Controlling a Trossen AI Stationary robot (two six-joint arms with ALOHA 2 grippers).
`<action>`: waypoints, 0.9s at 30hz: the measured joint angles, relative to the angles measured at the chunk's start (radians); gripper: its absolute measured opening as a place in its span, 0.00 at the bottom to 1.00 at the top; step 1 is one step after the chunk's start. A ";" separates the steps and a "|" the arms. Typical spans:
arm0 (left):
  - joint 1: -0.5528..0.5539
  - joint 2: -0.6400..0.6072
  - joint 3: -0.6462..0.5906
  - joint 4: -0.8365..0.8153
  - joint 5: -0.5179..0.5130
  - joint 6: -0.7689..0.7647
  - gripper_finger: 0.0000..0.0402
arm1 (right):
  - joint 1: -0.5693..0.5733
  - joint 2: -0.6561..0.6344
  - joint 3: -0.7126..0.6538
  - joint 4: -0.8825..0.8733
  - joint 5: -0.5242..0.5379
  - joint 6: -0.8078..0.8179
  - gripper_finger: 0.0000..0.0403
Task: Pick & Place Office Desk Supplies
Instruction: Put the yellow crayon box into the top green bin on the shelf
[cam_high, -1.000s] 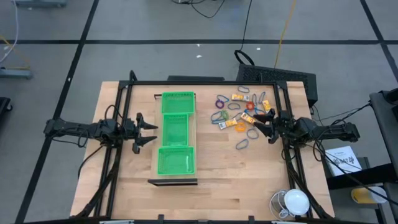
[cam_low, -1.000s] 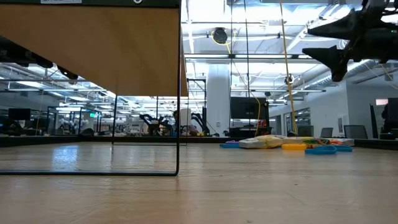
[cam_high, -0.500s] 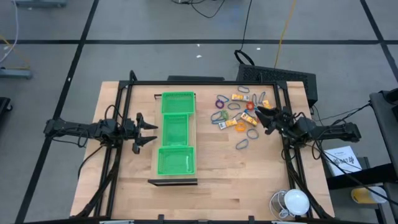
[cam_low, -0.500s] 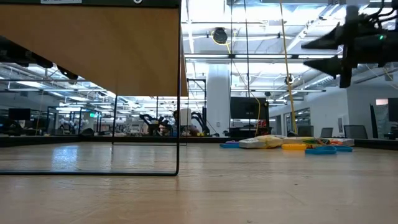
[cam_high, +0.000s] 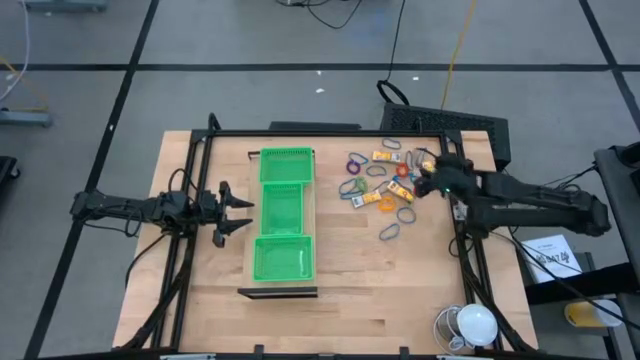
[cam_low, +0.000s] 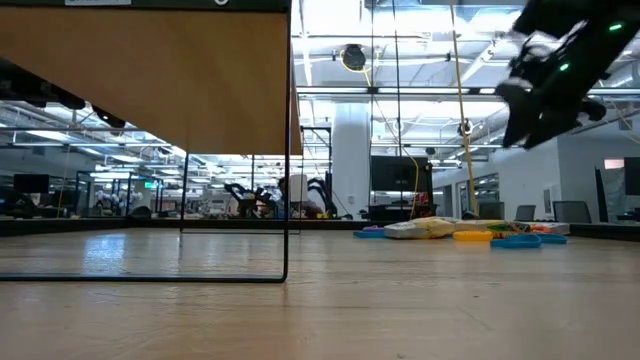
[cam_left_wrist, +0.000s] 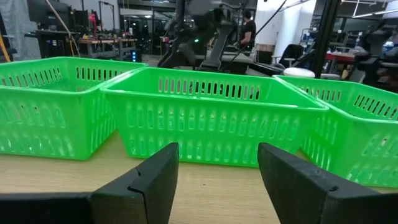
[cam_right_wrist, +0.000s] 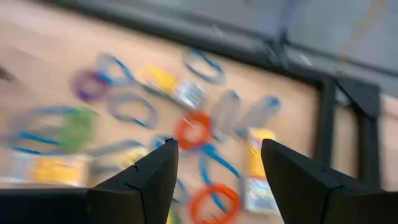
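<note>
The left hand (cam_high: 238, 211) hung over the worktop (cam_high: 350, 300) near its left edge, just beside the long green tray (cam_high: 283, 215), exactly where it had been a second earlier; its fingers (cam_left_wrist: 155, 180) stood apart with nothing between them, facing the tray's middle compartment. The tray lay left of the worktop's centre, running from the far edge toward the near one, unmoved. Toward the far right corner the office supplies (cam_high: 385, 180) lay scattered: thin loops in blue, purple, green and orange-red, with small yellow pieces among them, all lying as before. The right hand (cam_high: 432, 178) had swung from the right side of that scatter toward the far edge and now hovered above its right part, tilted downward. Its fingers (cam_right_wrist: 146, 180) were about half open and empty, with an orange-red loop (cam_right_wrist: 194, 129) showing below between them.
</note>
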 joint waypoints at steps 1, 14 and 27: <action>0.000 0.000 0.000 0.000 0.000 0.000 0.57 | -0.037 0.040 0.014 -0.016 -0.028 -0.020 0.56; 0.000 0.000 0.000 0.000 0.000 0.000 0.57 | -0.529 0.378 0.016 0.047 -0.270 -0.256 0.61; 0.000 0.000 0.000 0.000 0.000 0.000 0.57 | -0.600 0.440 -0.019 0.163 -0.369 -0.245 0.72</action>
